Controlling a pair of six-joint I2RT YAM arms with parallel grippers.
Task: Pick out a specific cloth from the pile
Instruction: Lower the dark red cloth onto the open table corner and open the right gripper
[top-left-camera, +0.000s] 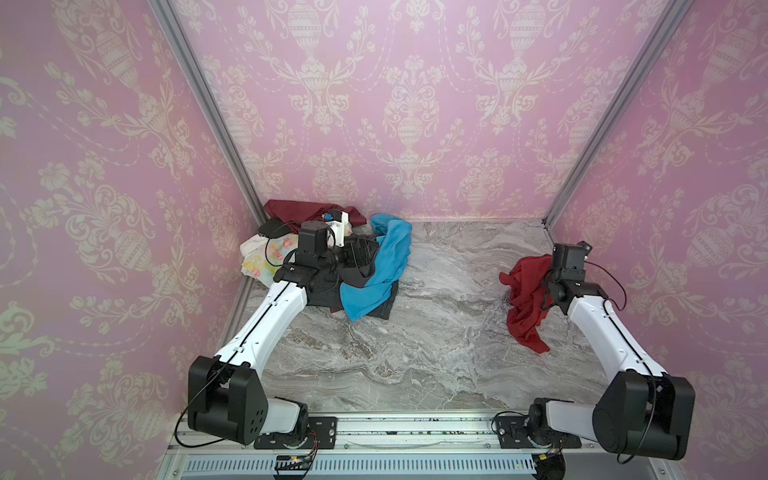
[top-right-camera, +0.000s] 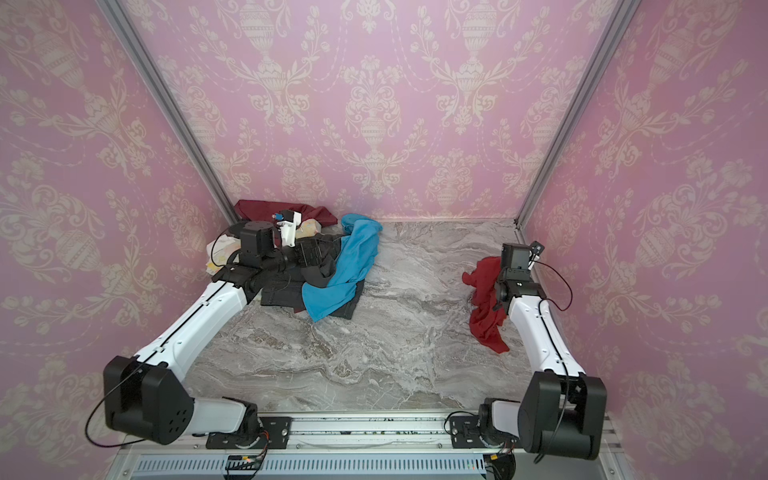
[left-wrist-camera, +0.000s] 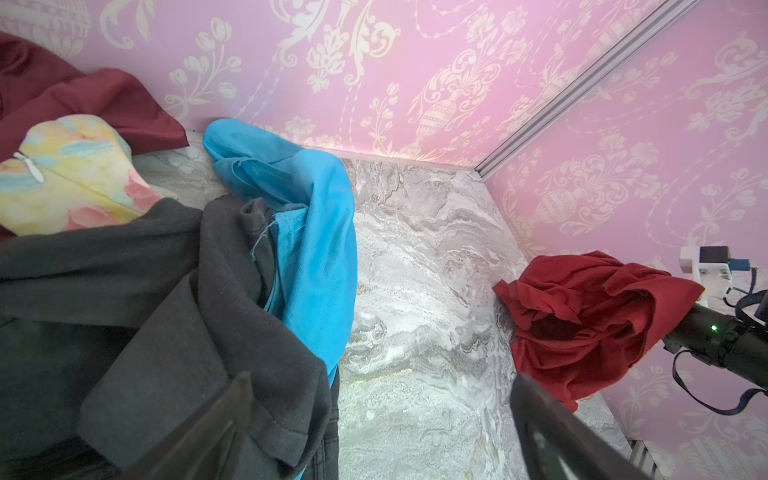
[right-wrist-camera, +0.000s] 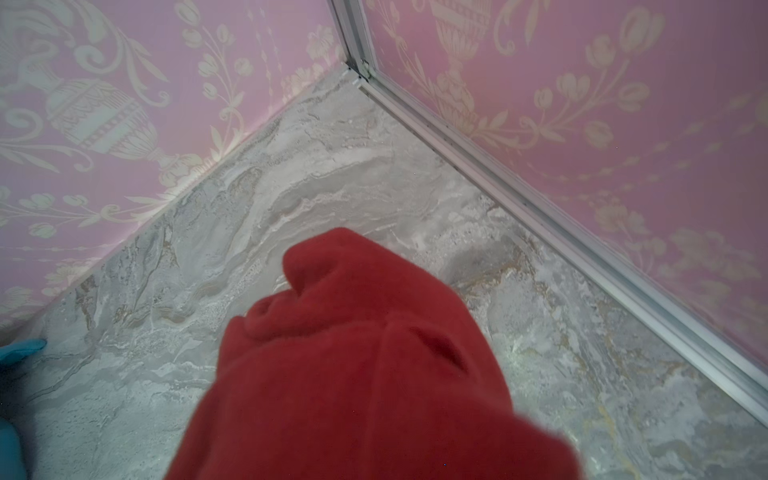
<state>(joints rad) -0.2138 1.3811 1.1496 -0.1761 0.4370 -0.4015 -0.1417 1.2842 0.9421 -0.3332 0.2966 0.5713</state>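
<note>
The cloth (top-left-camera: 525, 299) (top-right-camera: 484, 307) is bright red and matte. It hangs bunched from my right gripper at the right of the table, and its tail rests on the marble. That gripper's fingers are buried in the red folds (right-wrist-camera: 353, 353) and do not show in any view. Across the table the pile (top-left-camera: 324, 299) (top-right-camera: 286, 295) lies at the back left. My left gripper (left-wrist-camera: 382, 378) hovers open above the pile's dark grey garment (left-wrist-camera: 166, 291), with nothing between its fingers (left-wrist-camera: 548, 428). In the left wrist view the cloth (left-wrist-camera: 582, 316) drapes over the end of the right arm.
A blue shirt (top-left-camera: 386, 257) trails off the pile toward the middle. A maroon cloth (top-left-camera: 291, 208) and a floral fabric (top-left-camera: 266, 257) lie against the back left corner. Pink patterned walls close three sides of the marble table (top-left-camera: 436, 332). A metal rail (top-left-camera: 415, 428) runs along the front.
</note>
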